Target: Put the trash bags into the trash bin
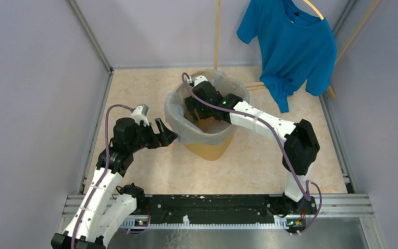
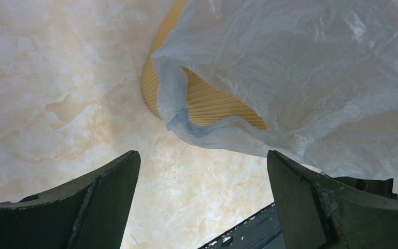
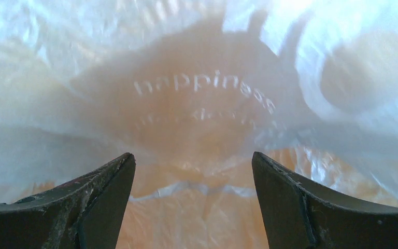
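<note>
**Bag draped over bin as both my claws stand spread**

On the pale marbled bench (image 1: 145, 166), my left claw (image 1: 166, 134) (image 2: 202, 155) hovers with its jaws wide apart and nothing between them, just beside the left flank of the tall yellow-orange translucent plastic bin (image 1: 212, 148) (image 2: 207, 101). The thin, crinkly pale blue plastic film bag (image 1: 173, 116) (image 2: 316, 78) is folded over the bin's rim, and its hem hangs loose over the ribbed wall. My right claw (image 1: 194, 111) (image 3: 192, 155) reaches down inside the bin's mouth, jaws likewise spread and gripping nothing. Film lines the walls around it (image 3: 57, 41), with raised lettering reading "happiness" (image 3: 202, 85) showing through. At far right, a solid bright blue T-shirt (image 1: 290, 41) hangs well apart from the bin.
</note>
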You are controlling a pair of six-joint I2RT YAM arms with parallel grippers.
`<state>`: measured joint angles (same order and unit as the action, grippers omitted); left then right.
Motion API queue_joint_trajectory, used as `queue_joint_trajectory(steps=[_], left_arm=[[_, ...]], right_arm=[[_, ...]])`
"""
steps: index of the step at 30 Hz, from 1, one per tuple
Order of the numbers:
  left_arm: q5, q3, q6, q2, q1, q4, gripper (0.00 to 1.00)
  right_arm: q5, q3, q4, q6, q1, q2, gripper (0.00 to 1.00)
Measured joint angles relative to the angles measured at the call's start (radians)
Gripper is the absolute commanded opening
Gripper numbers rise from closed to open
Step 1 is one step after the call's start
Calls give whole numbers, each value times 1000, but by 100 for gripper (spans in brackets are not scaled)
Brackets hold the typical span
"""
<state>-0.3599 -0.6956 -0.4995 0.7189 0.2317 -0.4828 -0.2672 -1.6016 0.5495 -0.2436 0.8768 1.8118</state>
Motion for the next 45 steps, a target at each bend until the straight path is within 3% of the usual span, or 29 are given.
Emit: queue_joint_trajectory(steps=[10,19,22,24,29,34,45], left_arm=[[18,-10,-3,-48,0,-55,98],[29,-37,-3,-49,0,-72,98],[42,-55,-2,-49,0,-76,98],[56,-66,-3,-51,0,-80,98],[95,-70,-11,-97,0,-99,98],[166,-105,-10,-154,0,-135,98],[312,-425,90,-160,0,-150,98]], right_arm=[[-5,-59,-34,6,0,174,84],[-8,-74,-27,6,0,196,85],[-13,-77,-13,8,0,183,90],[-16,-76,12,11,0,152,98],[-19,-76,55,39,0,-27,99],[-15,-77,70,64,0,-306,99],[-156,82,74,80,0,-906,99]])
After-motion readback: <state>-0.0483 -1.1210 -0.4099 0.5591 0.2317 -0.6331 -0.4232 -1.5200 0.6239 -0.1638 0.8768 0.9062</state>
